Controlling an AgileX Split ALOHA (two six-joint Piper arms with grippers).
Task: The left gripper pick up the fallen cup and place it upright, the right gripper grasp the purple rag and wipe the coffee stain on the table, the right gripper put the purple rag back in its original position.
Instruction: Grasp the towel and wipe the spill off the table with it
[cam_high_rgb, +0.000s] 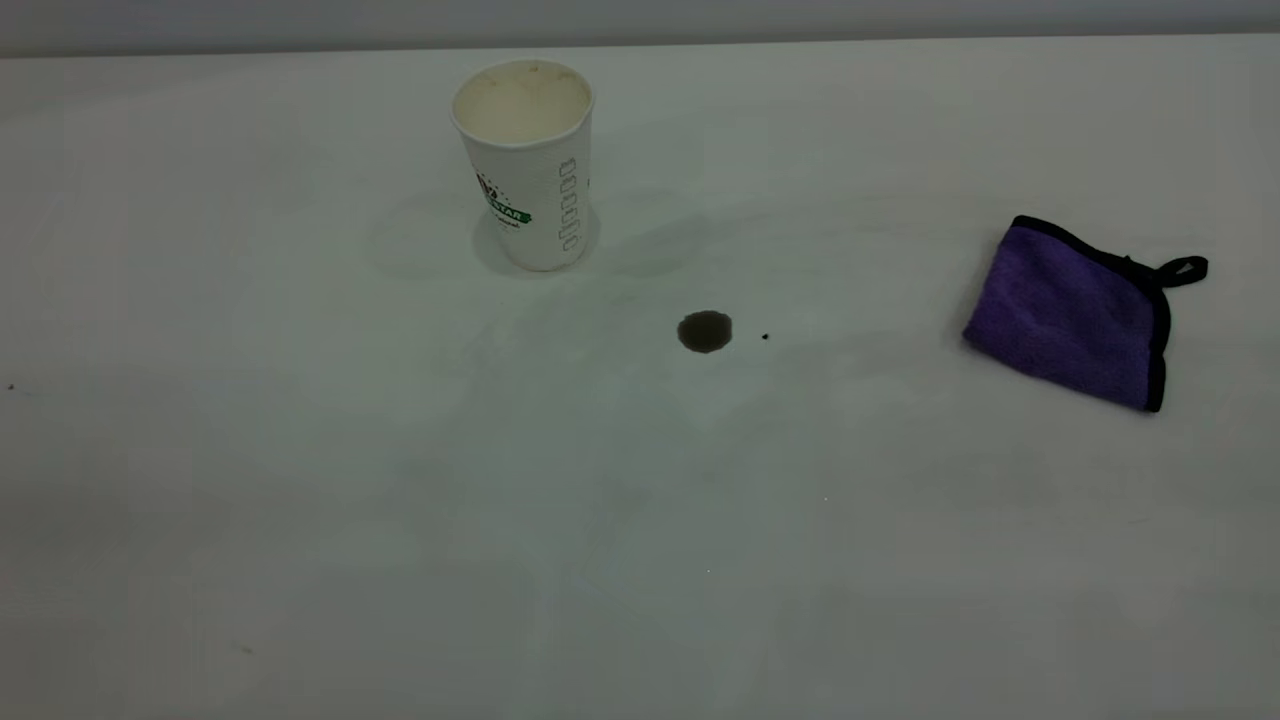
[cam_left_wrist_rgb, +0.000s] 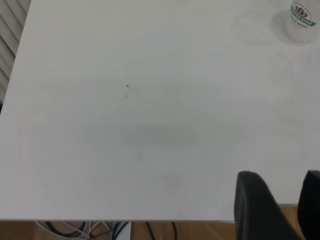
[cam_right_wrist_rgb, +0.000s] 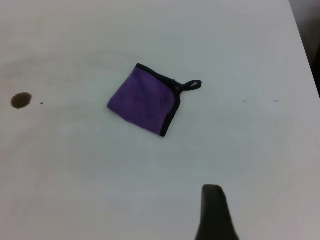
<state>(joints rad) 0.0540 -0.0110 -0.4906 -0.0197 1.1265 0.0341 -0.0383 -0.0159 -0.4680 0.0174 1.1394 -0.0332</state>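
Stain (cam_high_rgb: 705, 331) sits nearest on the table (cam_high_rgb: 300, 500), about centre, tiny speck (cam_high_rgb: 765, 337) just right of it. Cup (cam_high_rgb: 527, 165) stands upright, farther back and left of the stain, apart from it; logo partly turned away. Rag (cam_high_rgb: 1075, 315) lies folded flat at right, well apart from the stain, loop tab pointing right. Neither arm shows in the exterior view. Left gripper (cam_left_wrist_rgb: 280, 210): two dark fingers cut off at the wrist view's edge, gap between them, holding nothing, over bare table near its edge, cup far off. Right gripper (cam_right_wrist_rgb: 215, 212): only one finger visible, above the table short of the rag; it is open.
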